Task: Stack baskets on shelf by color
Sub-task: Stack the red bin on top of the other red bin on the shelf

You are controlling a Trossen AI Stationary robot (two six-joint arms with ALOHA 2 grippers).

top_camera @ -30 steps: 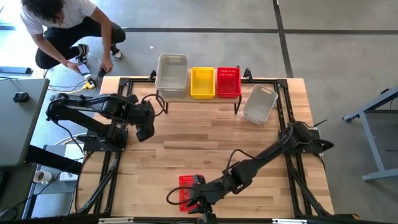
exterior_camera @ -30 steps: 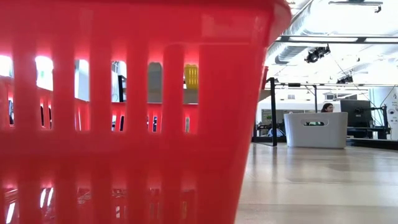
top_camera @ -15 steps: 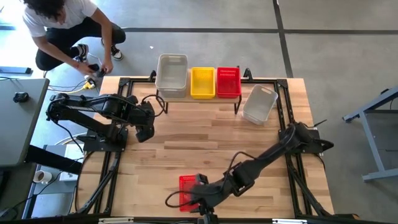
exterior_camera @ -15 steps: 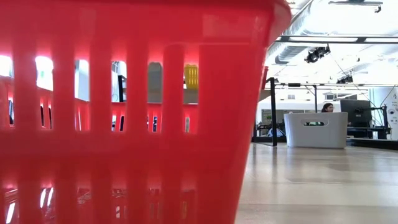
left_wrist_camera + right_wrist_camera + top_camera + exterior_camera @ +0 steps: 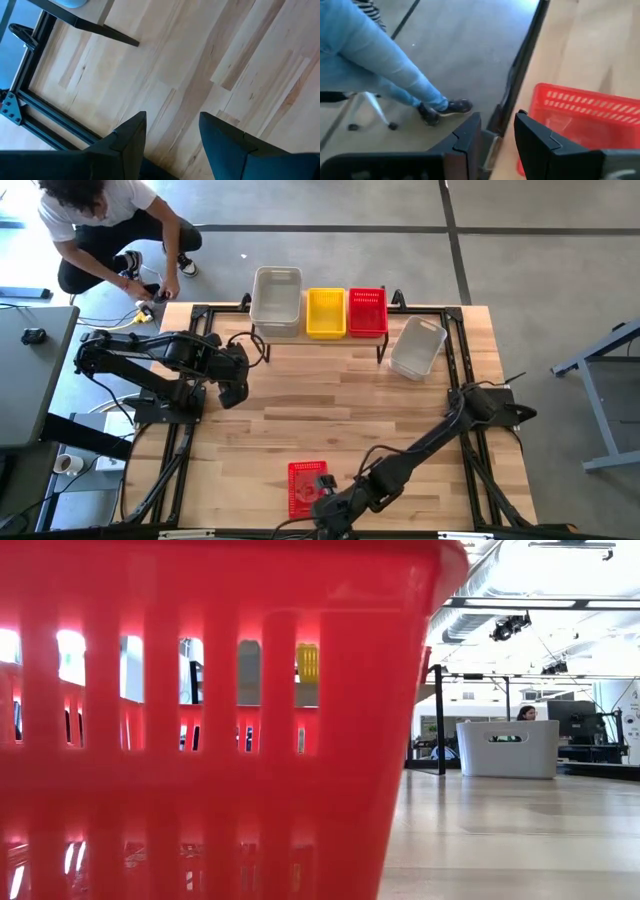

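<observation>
Right gripper (image 5: 497, 132) stretched low just beside the lone red basket (image 5: 307, 487), jaws spread, empty. Left gripper (image 5: 172, 132) folded well away, jaws spread.

Light slatted wooden bench (image 5: 330, 400) carries a low shelf (image 5: 318, 337) along its far edge, with grey (image 5: 276, 300), yellow (image 5: 325, 312) and red (image 5: 367, 311) baskets side by side on it. Another grey basket (image 5: 417, 346) sits tilted just beside the shelf; a red basket (image 5: 305, 487) rests at the near edge.

Two dark jointed arms trailing black cables.
</observation>
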